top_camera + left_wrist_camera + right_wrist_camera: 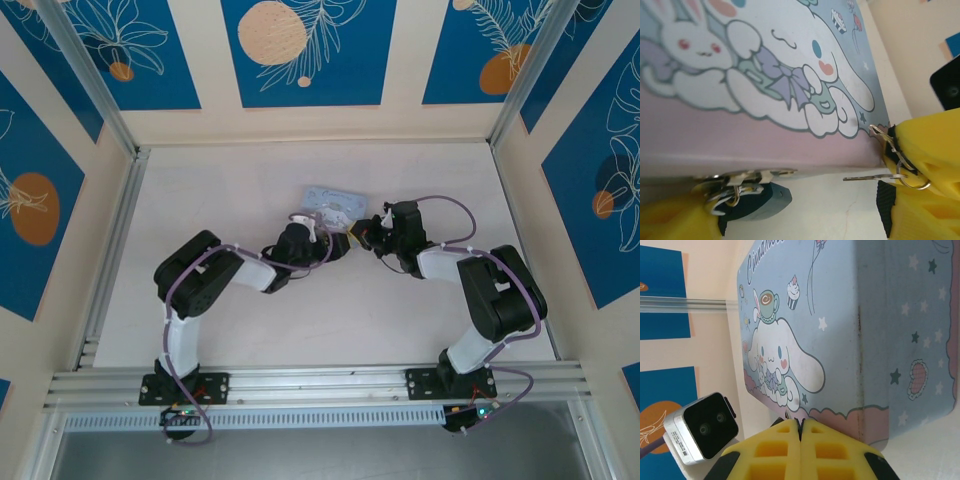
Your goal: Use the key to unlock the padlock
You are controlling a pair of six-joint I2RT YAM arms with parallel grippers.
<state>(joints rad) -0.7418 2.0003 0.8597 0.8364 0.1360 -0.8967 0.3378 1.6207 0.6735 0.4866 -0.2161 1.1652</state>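
Observation:
The padlock [760,202], small and dark blue, hangs from the hasp [747,176] at the edge of the cartoon-printed tin box [790,75]. It lies against the left-hand finger [670,220] of my left gripper [800,215], which is open around it with a wide gap. My right gripper [800,422] is shut on the key [867,177]. The thin silvery blade points level toward the padlock, a short gap away, with its ring [915,182] at the yellow fingertips [932,145]. In the top view both grippers meet just below the tin box [330,198].
The tin box [850,330] lies flat on the pale table [300,310], near the back wall. A second jagged key [882,135] hangs on the same ring. The left wrist's camera housing [705,432] sits close beside the right fingers. Metal rails [110,240] run along the table's sides.

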